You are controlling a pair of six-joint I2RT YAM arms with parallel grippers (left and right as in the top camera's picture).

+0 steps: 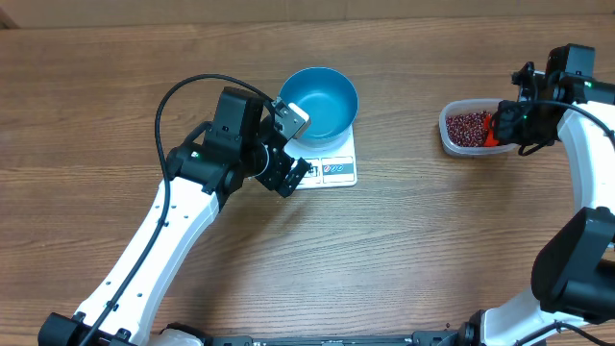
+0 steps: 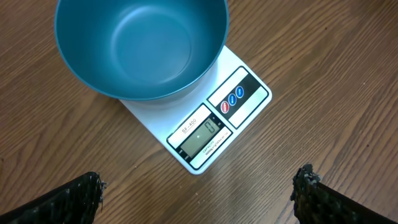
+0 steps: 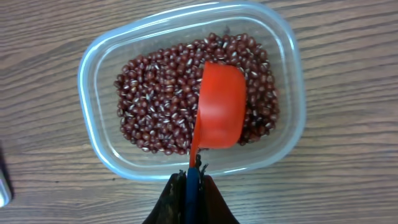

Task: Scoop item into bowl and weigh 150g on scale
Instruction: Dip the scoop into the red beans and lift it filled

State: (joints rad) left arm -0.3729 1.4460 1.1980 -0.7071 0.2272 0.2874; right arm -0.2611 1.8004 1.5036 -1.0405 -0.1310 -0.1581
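Note:
The empty blue bowl (image 1: 322, 101) (image 2: 140, 43) stands on the white scale (image 1: 338, 173) (image 2: 249, 93), whose display shows zero. My left gripper (image 1: 288, 178) (image 2: 196, 199) hovers wide open just in front of the scale's display edge, holding nothing. At the right, the dark red beans (image 1: 466, 125) (image 3: 155, 93) fill a clear tub (image 1: 450, 135) (image 3: 99, 146). My right gripper (image 1: 504, 125) (image 3: 191, 180) is shut on the thin handle of a red-orange scoop (image 1: 490, 133) (image 3: 219, 106). The scoop's cup lies among the beans with its outer side showing.
Bare wooden table surrounds everything. The tub sits near the table's right side, roughly a bowl's width of wood away from the scale. The left arm's black cable loops over the table left of the bowl.

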